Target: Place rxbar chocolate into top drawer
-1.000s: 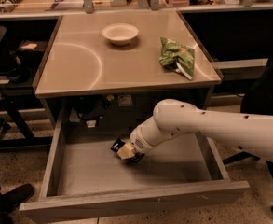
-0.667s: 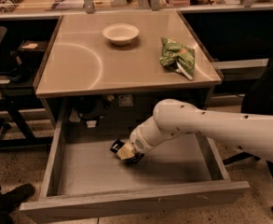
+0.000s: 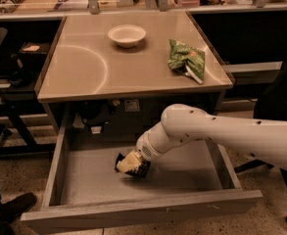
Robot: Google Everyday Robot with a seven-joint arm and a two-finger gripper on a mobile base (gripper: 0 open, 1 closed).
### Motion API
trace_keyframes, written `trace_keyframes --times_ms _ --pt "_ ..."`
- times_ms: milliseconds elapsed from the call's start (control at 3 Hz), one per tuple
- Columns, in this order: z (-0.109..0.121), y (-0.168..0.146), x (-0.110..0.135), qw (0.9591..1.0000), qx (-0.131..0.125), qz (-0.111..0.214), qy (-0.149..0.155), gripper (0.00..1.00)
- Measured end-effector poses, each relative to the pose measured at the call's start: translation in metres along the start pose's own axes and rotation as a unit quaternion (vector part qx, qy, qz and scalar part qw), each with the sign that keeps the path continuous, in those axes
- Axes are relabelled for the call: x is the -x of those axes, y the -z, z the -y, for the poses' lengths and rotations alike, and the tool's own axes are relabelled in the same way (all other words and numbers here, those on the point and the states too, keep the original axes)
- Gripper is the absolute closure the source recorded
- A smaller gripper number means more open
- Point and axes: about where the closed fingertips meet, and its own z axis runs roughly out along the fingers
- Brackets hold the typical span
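The top drawer [image 3: 143,210] stands pulled out below the table, wide and shallow with a flat grey bottom. My gripper [image 3: 131,163] reaches down into it on the white arm [image 3: 206,131] and sits low over the middle of the drawer floor. The rxbar chocolate [image 3: 119,163], a small black wrapper, lies right at the gripper, with dark edges showing on both sides of it. It is at or touching the drawer bottom. The gripper hides most of the bar.
On the tan table top [image 3: 84,72] stand a white bowl [image 3: 127,35] at the back and a green snack bag [image 3: 186,59] at the right. Cables and a box show behind the drawer. A chair base [image 3: 6,131] stands at the left.
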Motion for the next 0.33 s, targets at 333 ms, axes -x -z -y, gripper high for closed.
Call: trace_keyframes --times_ms 333 --pt "0.0 0.0 0.0 1.0 0.0 0.0 0.0 0.0"
